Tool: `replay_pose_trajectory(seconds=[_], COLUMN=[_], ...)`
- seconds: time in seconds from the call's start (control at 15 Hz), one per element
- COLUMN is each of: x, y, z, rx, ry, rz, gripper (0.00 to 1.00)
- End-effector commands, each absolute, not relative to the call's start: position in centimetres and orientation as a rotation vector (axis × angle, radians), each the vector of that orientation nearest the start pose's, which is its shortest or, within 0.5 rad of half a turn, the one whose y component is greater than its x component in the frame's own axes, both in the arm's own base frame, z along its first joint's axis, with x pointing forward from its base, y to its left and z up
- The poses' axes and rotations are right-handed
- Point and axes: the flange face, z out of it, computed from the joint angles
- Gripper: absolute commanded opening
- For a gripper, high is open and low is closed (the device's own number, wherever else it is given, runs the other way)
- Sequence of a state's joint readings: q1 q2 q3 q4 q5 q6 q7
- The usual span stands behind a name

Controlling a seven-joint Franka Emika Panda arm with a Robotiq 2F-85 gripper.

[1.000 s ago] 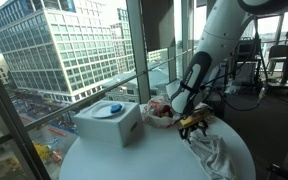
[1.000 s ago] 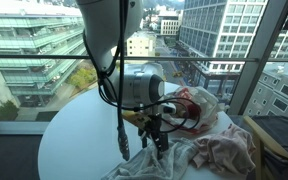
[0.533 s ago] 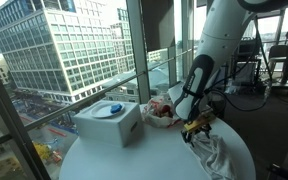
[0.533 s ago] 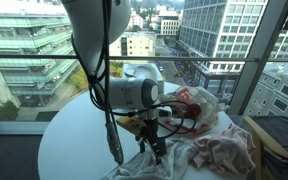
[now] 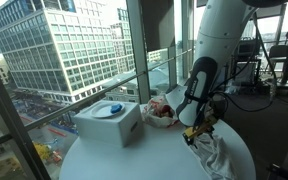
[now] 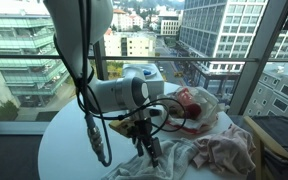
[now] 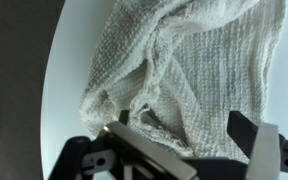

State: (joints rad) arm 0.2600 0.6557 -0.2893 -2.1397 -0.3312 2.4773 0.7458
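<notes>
On the round white table [image 5: 104, 160], a crumpled pale cloth [image 7: 194, 70] lies just under my end effector [image 7: 179, 125]; I see its fingers [image 7: 252, 135] spread wide over the cloth, gripping nothing. Just beside the cloth sits a plastic bag [image 6: 196, 105], with a white box [image 5: 109, 122] close to it

round white table [image 5: 104, 160], tall windows [image 5: 74, 50], city buildings outside

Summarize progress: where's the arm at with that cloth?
Done: the pincer sits open over the crumpled cloth, with a fold between its fingers. In hand: nothing gripped. Left: closing on the cloth, which lies loose on the white table.
</notes>
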Motion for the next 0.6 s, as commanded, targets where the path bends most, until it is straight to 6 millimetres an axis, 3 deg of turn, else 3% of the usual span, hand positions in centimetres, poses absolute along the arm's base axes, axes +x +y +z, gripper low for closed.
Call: replay_pose_trajectory(seconds=[0.0,0.53], x=[52.1,51.4], y=[-5.0,-11.2], z=[9.6,10.8], rx=[-3.387,-3.169], ry=[0.931,1.179], rz=[0.255,0.217], gripper=[1.00,1.00])
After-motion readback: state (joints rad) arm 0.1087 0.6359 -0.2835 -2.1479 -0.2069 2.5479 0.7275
